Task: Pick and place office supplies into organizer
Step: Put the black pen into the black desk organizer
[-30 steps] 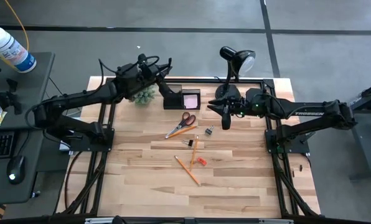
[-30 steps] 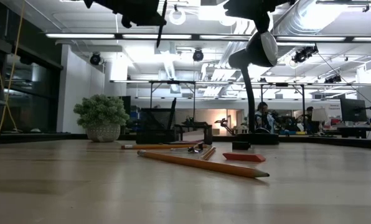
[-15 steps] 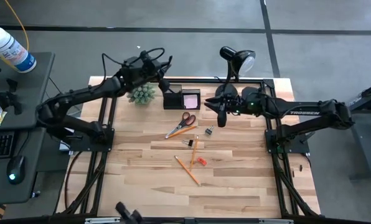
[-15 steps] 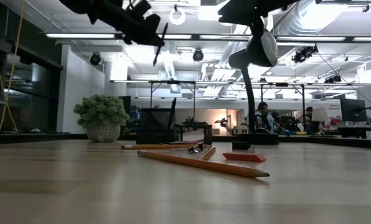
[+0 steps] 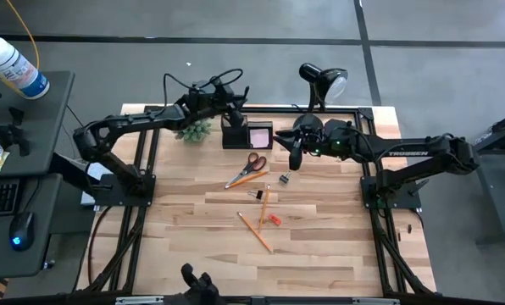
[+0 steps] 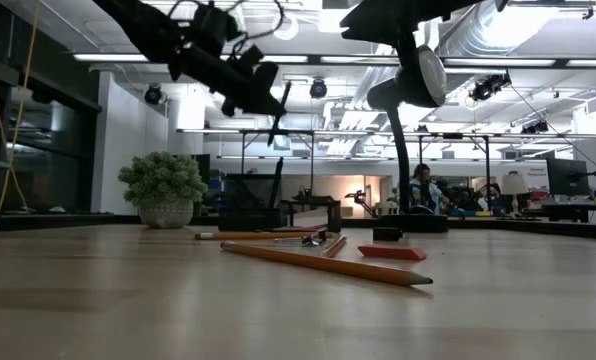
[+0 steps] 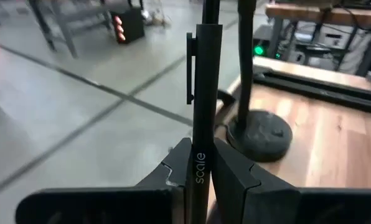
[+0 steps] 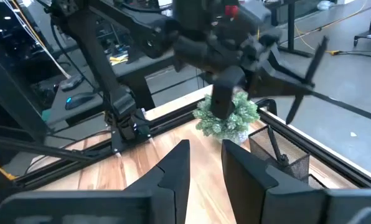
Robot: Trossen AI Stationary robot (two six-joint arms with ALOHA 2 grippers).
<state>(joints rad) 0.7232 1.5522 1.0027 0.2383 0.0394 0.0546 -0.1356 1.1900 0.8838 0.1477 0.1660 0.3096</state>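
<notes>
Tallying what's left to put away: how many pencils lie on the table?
3. Rear pencil lies by the scissors; middle pencil by the eraser; front pencil nearest the front edge. The organizer may hide more.

pen point(image 7: 201, 124): top cut off by frame edge | organizer point(image 5: 235, 134): partly hidden under left arm

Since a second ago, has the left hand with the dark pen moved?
Yes. The left hand, shut on the dark pen, moved rightward past the green spiky plant to above the black organizer.
</notes>
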